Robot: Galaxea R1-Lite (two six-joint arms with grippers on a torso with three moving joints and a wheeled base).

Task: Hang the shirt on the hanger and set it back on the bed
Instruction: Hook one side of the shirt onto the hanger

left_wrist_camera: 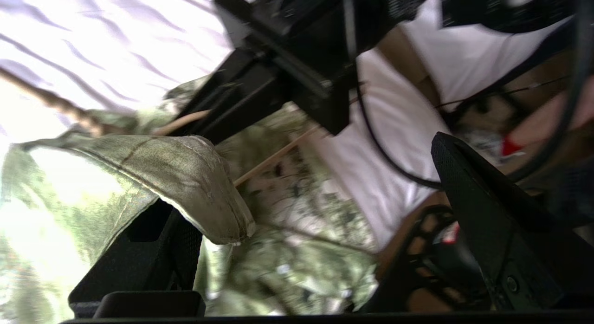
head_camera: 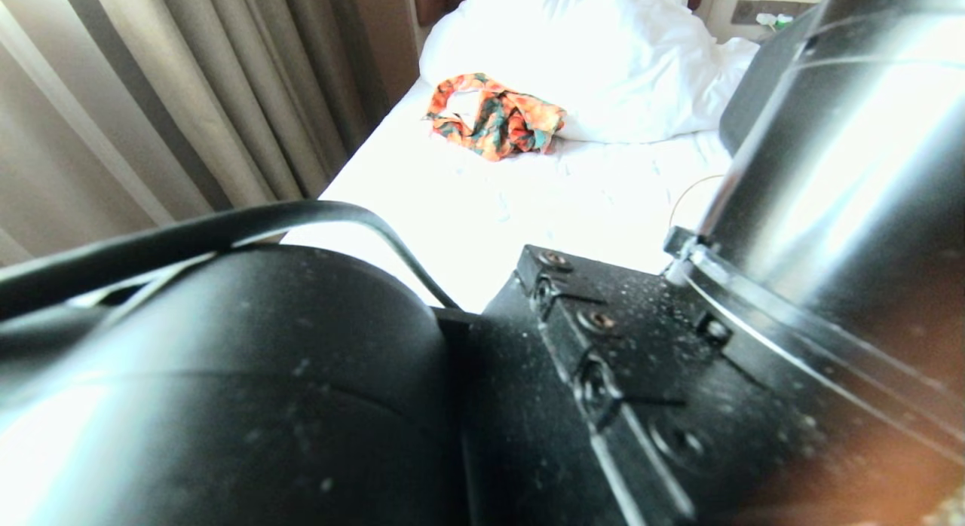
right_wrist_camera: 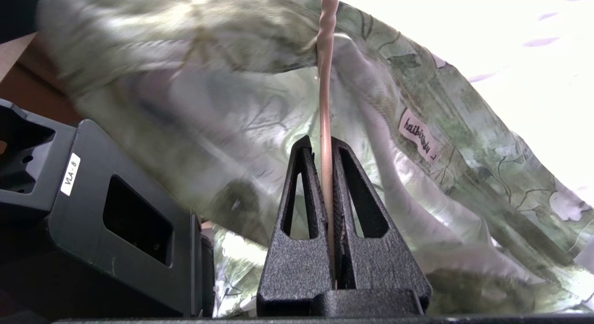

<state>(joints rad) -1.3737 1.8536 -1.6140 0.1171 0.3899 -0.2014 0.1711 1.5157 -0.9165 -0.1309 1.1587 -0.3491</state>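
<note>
**Shirt and hanger at the bed's edge**

The bed fills the upper centre of the head view, its white sheet wrinkled, a bunched duvet at top and an orange patterned garment beside it. Beige curtains hang at upper left. The right tool is clenched on the hanger, with the shirt draped behind it. The left tool stands released, one finger under the shirt's collar.
</note>
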